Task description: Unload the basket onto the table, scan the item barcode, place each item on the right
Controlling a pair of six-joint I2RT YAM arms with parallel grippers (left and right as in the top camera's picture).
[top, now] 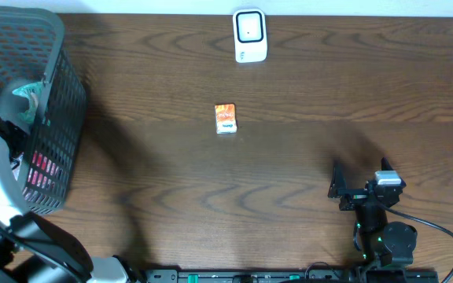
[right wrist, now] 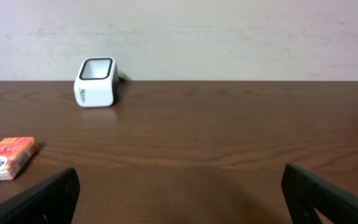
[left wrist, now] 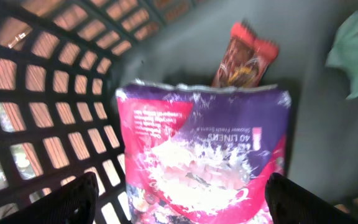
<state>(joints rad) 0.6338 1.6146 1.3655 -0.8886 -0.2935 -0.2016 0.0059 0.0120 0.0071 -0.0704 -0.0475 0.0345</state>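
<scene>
My left gripper (left wrist: 178, 200) is down inside the black mesh basket (top: 61, 86), open, one finger on each side of a purple and pink packet (left wrist: 204, 155) just below it, not closed on it. A red-brown snack wrapper (left wrist: 244, 59) stands behind the packet. The white barcode scanner (top: 249, 35) sits at the table's far edge, also in the right wrist view as the scanner (right wrist: 95, 82). My right gripper (right wrist: 179, 196) hovers open and empty over the front right of the table (top: 351, 191).
A small orange box (top: 226, 119) lies mid-table, seen as the orange box (right wrist: 8, 158) from the right wrist. A pale green bag (left wrist: 356, 53) rests in the basket's corner. The basket walls (left wrist: 48, 106) close in around my left gripper.
</scene>
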